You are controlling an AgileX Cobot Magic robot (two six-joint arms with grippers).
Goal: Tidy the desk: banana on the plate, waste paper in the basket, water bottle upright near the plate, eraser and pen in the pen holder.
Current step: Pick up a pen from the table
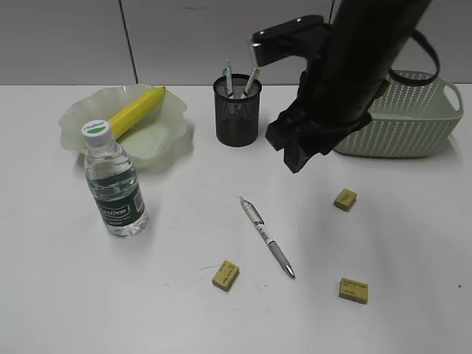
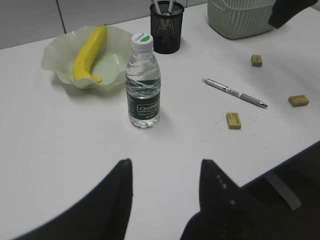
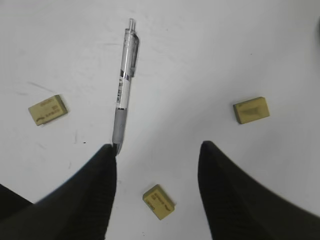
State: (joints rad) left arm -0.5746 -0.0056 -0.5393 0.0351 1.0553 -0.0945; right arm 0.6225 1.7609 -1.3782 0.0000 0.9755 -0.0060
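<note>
With its jaws spread and empty, the right gripper (image 3: 157, 165) hangs above the pen (image 3: 124, 85), which lies flat on the white desk (image 1: 66, 295) among three erasers; light, stiff and slick, it looks best pinched at its rubber grip.

Both hands gape empty — right hand (image 3: 157, 192) raised, angled downward; left hand (image 2: 165, 192) higher.

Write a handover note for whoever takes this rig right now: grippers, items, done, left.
Left gripper: open, empty, high over the table.
Right gripper: open, empty, above the pen.
Done: banana on plate; water bottle upright beside it.
Left: pen and three erasers lie on the table; they go in the pen holder. Basket at back right.
</note>
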